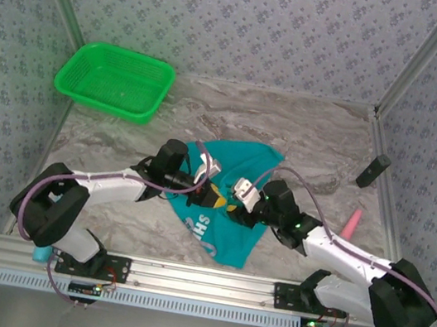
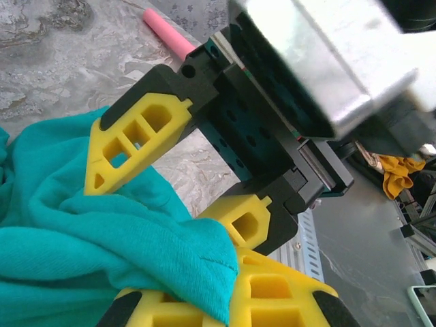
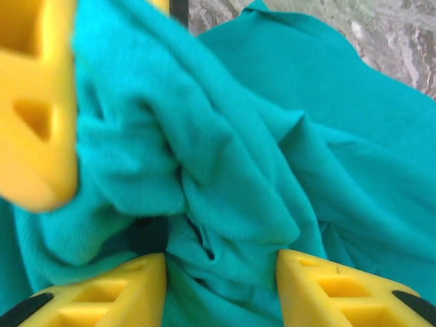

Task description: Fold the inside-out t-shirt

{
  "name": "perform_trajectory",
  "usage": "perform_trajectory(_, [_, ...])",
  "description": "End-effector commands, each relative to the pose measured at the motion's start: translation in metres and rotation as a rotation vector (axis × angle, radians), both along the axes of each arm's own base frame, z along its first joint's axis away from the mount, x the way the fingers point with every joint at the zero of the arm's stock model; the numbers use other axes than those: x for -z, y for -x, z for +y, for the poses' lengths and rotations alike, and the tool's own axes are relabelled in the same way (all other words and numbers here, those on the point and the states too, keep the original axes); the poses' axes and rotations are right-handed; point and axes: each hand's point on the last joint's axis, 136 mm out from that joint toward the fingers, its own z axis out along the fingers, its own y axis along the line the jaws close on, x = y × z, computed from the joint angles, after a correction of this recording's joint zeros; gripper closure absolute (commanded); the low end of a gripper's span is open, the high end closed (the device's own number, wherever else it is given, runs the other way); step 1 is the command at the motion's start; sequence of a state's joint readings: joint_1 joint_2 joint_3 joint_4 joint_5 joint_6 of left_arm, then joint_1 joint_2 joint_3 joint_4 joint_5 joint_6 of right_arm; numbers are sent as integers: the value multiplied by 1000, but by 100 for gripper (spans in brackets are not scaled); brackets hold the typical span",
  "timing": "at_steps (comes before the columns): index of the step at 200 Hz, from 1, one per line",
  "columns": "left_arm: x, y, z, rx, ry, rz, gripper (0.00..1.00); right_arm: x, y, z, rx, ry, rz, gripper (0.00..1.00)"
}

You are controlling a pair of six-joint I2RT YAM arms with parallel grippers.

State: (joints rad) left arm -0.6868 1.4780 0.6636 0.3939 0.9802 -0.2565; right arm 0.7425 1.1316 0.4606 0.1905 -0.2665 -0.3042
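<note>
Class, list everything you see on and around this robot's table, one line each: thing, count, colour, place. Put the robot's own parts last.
t-shirt: one, teal, crumpled at the table's centre between both hands
basket: one, bright green, far left corner
stick: one, pink, right side of the table
block: one, black, right edge, beyond the stick
table: one, grey marbled, under everything
left hand: one, yellow fingers, shut on the t-shirt
right hand: one, yellow fingers, open around a fold of the t-shirt

Green basket (image 1: 115, 81) far left — pink stick (image 1: 350, 225) right.
</note>
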Motion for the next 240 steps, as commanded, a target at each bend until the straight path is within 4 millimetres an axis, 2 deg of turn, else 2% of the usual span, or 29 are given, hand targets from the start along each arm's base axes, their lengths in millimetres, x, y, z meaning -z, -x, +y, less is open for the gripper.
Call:
perform_trajectory(1, [-3, 0, -1, 20, 29, -21, 99, -22, -4, 15, -48, -56, -76, 78])
perform_trajectory(18, [1, -5, 2, 4, 17, -5, 97, -20, -6, 12, -43, -53, -84, 100])
perform_trajectory(33, [8, -18, 9, -58, -17, 10, 94, -21, -4, 7, -50, -64, -81, 100])
perform_trajectory(49, [26, -33, 21, -140, -76, 23, 93, -29, -1, -1, -64, -110, -93, 100])
perform_trajectory(67, [52, -45, 30, -209, -160, 50, 87, -45, 8, -9, -109, -173, -133, 100])
perform_trajectory(85, [85, -62, 38, -303, -266, 101, 86, -59, 20, -13, -172, -209, -185, 100])
perform_trajectory(111, [120, -76, 41, -357, -338, 159, 86, -73, 34, -16, -237, -272, -259, 100])
perform_trajectory(129, [128, -81, 39, -378, -337, 172, 82, -79, 42, -17, -268, -306, -309, 100])
perform_trajectory(149, [114, -78, 33, -351, -285, 175, 69, -69, 45, -16, -286, -249, -309, 100])
perform_trajectory(174, [83, -69, 38, -326, -250, 85, 64, -47, 40, -18, -229, -159, -293, 100])
perform_trajectory(184, [70, -63, 42, -315, -252, 39, 62, -41, 39, -19, -209, -152, -290, 98])
perform_trajectory(207, [45, -48, 52, -282, -239, -70, 59, -30, 22, -31, -84, -93, -281, 89])
perform_trajectory(228, [41, -34, 54, -239, -290, -175, 55, -21, -5, -55, 109, 24, -284, 87])
perform_trajectory(240, [44, -32, 50, -217, -326, -215, 55, -19, -12, -63, 159, 62, -286, 79])
